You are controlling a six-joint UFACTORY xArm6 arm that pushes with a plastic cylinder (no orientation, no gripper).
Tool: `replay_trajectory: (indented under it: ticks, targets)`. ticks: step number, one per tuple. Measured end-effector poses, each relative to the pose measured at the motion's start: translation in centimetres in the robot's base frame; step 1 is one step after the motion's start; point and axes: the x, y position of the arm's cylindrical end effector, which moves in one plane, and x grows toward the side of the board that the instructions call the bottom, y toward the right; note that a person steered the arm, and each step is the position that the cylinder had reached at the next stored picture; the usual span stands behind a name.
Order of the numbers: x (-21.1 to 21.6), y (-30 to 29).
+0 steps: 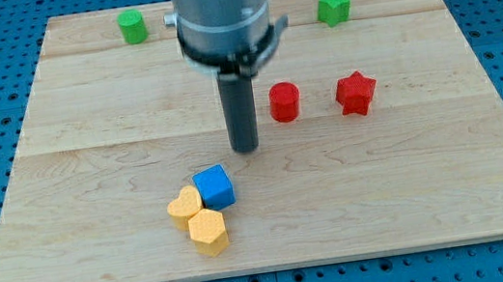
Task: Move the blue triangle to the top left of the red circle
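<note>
The red circle (284, 102), a short red cylinder, stands on the wooden board right of centre. My tip (247, 148) is down on the board, just left of and a little below the red circle, apart from it. No blue triangle shows in this view; the arm's body hides part of the board's top middle. The only blue block in view is a blue cube (214, 187), just below and left of my tip, not touching it.
A yellow heart (183, 207) and a yellow hexagon (209, 231) touch the blue cube at the view's bottom. A red star (356, 92) sits right of the red circle. A green cylinder (131, 26) and a green star (333, 6) stand near the top edge.
</note>
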Motion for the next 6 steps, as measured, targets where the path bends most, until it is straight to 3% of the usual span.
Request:
replay_trajectory:
  ticks: [3,4,6]
  targets:
    - [-17.2,1.4]
    - [-20.3,-2.4]
    - [-9.9,-4.7]
